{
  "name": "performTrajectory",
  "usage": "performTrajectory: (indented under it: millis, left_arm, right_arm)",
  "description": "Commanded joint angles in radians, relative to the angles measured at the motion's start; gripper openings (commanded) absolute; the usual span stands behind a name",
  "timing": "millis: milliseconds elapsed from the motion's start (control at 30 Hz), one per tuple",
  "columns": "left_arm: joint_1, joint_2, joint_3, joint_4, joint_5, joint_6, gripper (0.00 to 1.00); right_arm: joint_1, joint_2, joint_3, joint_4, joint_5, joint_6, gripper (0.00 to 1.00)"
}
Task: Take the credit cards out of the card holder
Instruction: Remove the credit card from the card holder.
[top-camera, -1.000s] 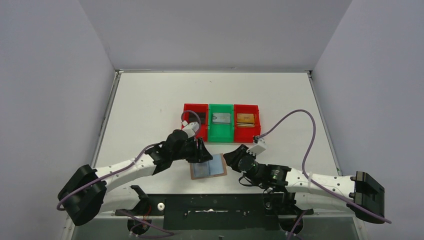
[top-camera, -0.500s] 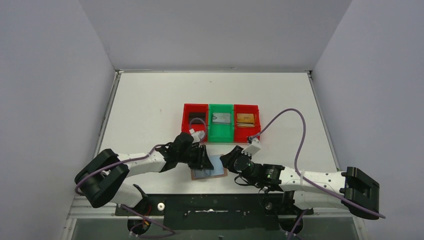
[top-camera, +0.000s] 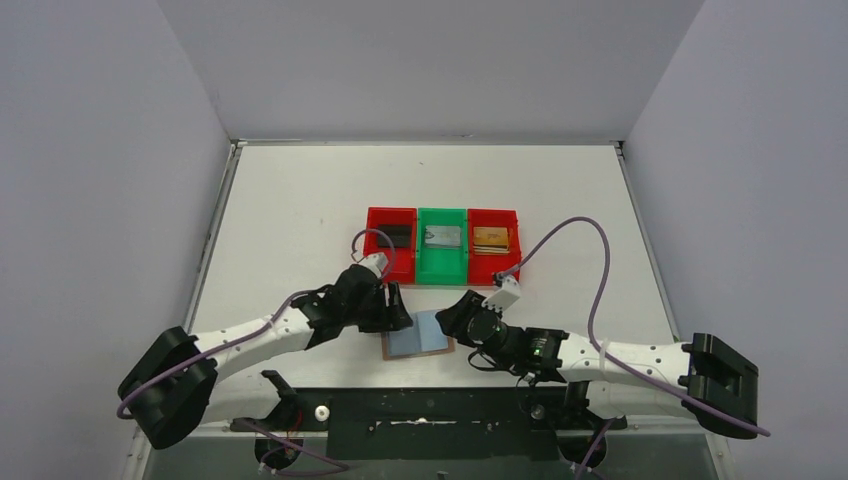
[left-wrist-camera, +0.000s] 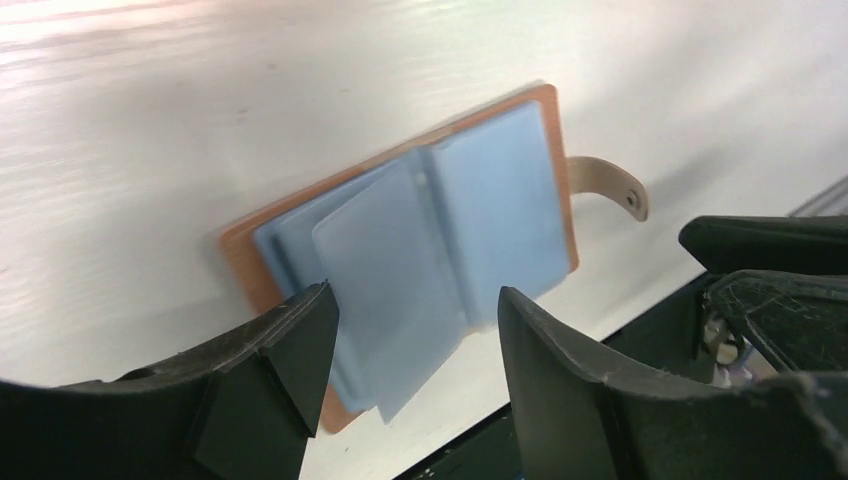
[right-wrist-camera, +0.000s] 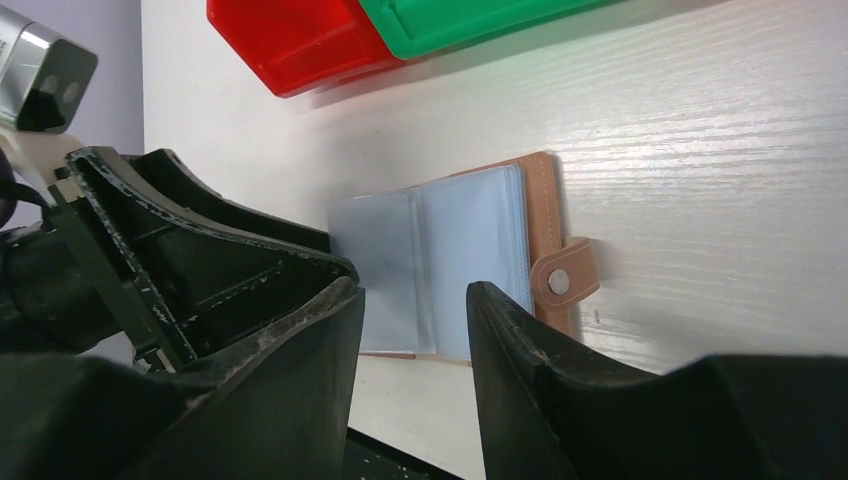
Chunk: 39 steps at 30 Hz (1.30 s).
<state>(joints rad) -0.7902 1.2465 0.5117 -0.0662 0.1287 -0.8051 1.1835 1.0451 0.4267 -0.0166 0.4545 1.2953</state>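
The card holder (top-camera: 418, 336) lies open on the white table, tan leather outside and grey-blue sleeves facing up. Its snap tab (right-wrist-camera: 562, 280) points right. My left gripper (top-camera: 394, 306) is open just left of it, holding nothing. In the left wrist view the card holder (left-wrist-camera: 450, 220) sits beyond the open left gripper (left-wrist-camera: 415, 325), and a light blue leaf (left-wrist-camera: 390, 290) juts past its near edge; I cannot tell whether that is a card or a sleeve. My right gripper (top-camera: 452, 318) stands open at the holder's right edge, seen empty as the right gripper (right-wrist-camera: 412, 300) over the card holder (right-wrist-camera: 470, 250).
Three bins stand in a row behind the holder: a red bin (top-camera: 391, 258) with a black card (top-camera: 393, 236), a green bin (top-camera: 442, 262) with a silver-grey card (top-camera: 441, 236), and a red bin (top-camera: 494, 262) with a gold card (top-camera: 491, 238). The black base frame (top-camera: 420, 400) borders the near edge.
The left gripper has drawn back up and left off the holder and opened. The right gripper has opened wider and stays at the holder's right edge.
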Motion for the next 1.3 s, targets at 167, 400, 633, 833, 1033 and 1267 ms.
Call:
performTrajectory:
  millis: [167, 400, 633, 833, 1033, 1267]
  left_arm:
    - [0.034, -0.241, 0.019, -0.282, -0.324, -0.097, 0.63]
    - [0.277, -0.395, 0.055, -0.461, -0.331, -0.067, 0.74]
    - [0.510, -0.488, 0.067, -0.466, -0.200, -0.031, 0.79]
    - [0.514, -0.534, 0.047, -0.447, -0.186, -0.035, 0.79]
    - [0.513, -0.554, 0.047, -0.445, -0.180, -0.032, 0.79]
    - [0.514, -0.557, 0.038, -0.433, -0.162, -0.032, 0.79]
  right_arm:
    - [0.002, 0.162, 0.178, 0.002, -0.030, -0.126, 0.43]
    - [0.076, 0.449, 0.477, -0.265, 0.036, -0.192, 0.47]
    - [0.105, 0.639, 0.650, -0.388, 0.018, -0.250, 0.51]
    - [0.119, 0.768, 0.760, -0.473, -0.006, -0.274, 0.53]
    - [0.121, 0.848, 0.823, -0.560, -0.001, -0.254, 0.50]
    - [0.117, 0.830, 0.792, -0.514, -0.021, -0.249, 0.34]
